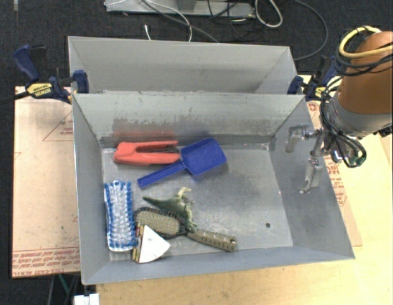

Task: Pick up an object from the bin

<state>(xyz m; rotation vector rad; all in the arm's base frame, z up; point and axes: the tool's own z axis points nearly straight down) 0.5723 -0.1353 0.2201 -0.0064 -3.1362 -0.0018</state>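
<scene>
Gripper (305, 168) hangs over the bin's (260, 199) right wall, well apart from all the things. The things sit in the bin's left half. Red pliers (144, 152) lie near the back wall, with a blue scoop (195, 159) just beside them to the right. Blue-white brush (119, 215) lies along the left wall. Green dinosaur (175, 204) lies on a hairbrush (187, 229) near the front. White wedge (150, 246) touches the hairbrush head, near the front-left corner.

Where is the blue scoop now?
In the camera view, the blue scoop lies left of centre, just right of the red tool, above the green dinosaur.
</scene>
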